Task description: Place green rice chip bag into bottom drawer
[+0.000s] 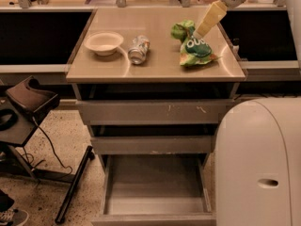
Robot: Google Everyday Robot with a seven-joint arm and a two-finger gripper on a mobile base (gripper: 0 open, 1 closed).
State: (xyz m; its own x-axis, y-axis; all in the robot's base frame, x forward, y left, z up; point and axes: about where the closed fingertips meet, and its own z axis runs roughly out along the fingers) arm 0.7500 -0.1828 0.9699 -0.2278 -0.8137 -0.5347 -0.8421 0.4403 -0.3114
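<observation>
The green rice chip bag (192, 45) lies crinkled on the right part of the cabinet top (155, 67). My gripper (201, 31) comes down from the upper right on its cream-coloured finger, and its tip is at the bag's upper edge. The bottom drawer (155, 211) is pulled out below, and its bare grey inside shows. The two shallower drawers above it are pushed in.
A white bowl (104, 42) and a silver can (138, 49) on its side lie on the left half of the top. A large white part of the robot (258, 168) fills the lower right. A black stand (28, 102) with a cable is at the left.
</observation>
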